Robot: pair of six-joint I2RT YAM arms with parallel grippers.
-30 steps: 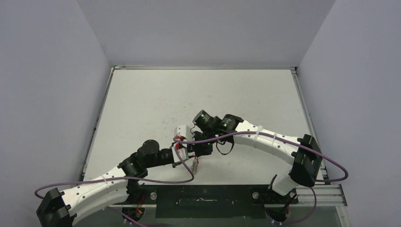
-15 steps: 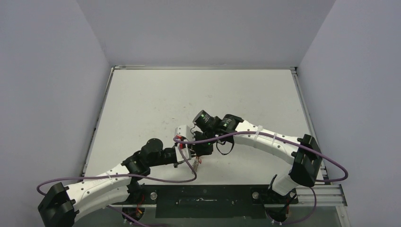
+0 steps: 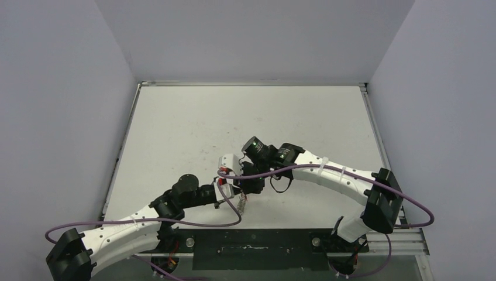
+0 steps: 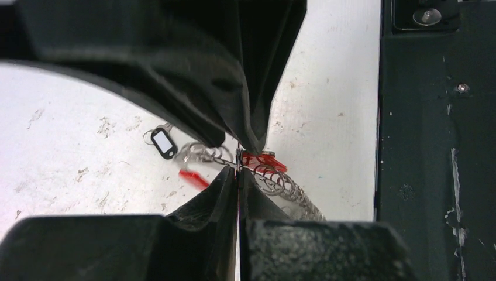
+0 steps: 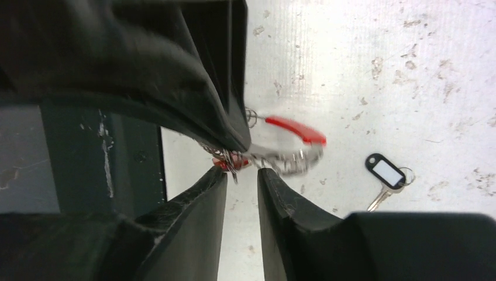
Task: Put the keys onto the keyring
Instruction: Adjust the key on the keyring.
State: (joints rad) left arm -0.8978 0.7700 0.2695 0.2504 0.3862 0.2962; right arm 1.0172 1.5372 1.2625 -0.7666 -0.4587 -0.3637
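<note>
In the left wrist view my left gripper (image 4: 238, 168) is shut on the thin wire of the keyring (image 4: 264, 163), beside its red sleeve; a chain of small silver pieces (image 4: 292, 190) hangs off it. In the right wrist view my right gripper (image 5: 242, 171) has its jaws apart, their tips at the keyring (image 5: 292, 130). The loose key (image 5: 387, 174), with a dark oblong head and a silver shaft, lies on the table to the right, apart from both grippers. It also shows in the left wrist view (image 4: 164, 143). From above, both grippers meet at the keyring (image 3: 240, 202).
The white table (image 3: 193, 129) is scuffed. A dark base plate (image 3: 257, 249) runs along its near edge, close below the grippers. Purple cables (image 3: 205, 222) loop off both arms. Grey walls enclose the table on three sides.
The right arm has shifted slightly to the right and nearer. The left arm has barely moved and has just taken hold of the keyring.
</note>
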